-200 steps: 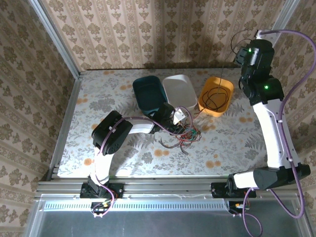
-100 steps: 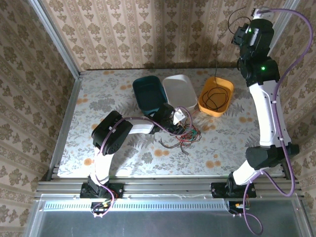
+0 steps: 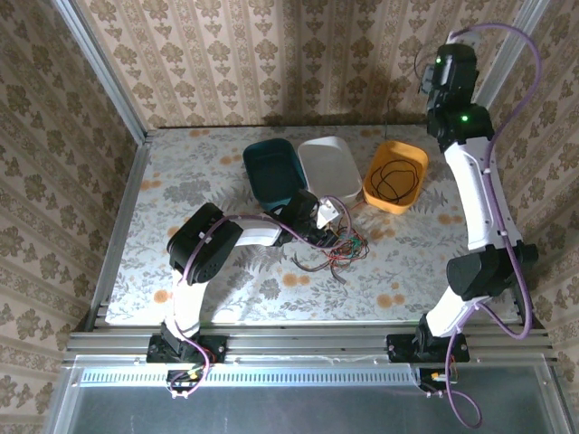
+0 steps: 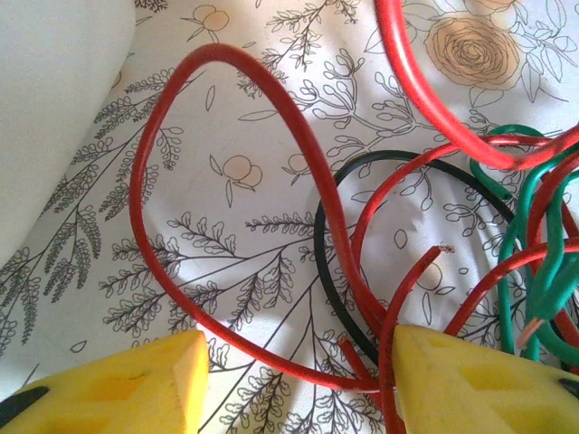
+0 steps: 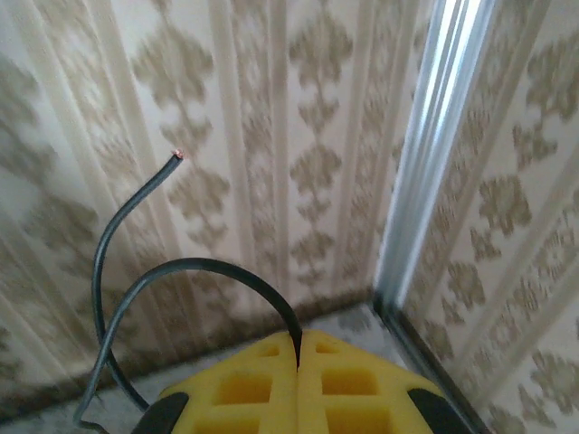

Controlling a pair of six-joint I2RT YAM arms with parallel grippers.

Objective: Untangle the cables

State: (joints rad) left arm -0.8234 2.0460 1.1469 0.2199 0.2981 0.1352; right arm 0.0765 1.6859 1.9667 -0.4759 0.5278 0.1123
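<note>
meanwhile right jaws clench a black cable (image 5: 194, 264) — left jaws gape, red cable (image 4: 137, 194) between them.

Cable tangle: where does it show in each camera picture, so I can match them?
Top external: the cable tangle lies mid-table, below the white tub, at the left pincer.
Left wrist: its red, black and green loops spread ahead of that open pincer.
Right wrist: one black cable, clamped in the right pincer, against the wallpaper.
Shared landmark: the white tub, at the left wrist picture's upper left.
</note>
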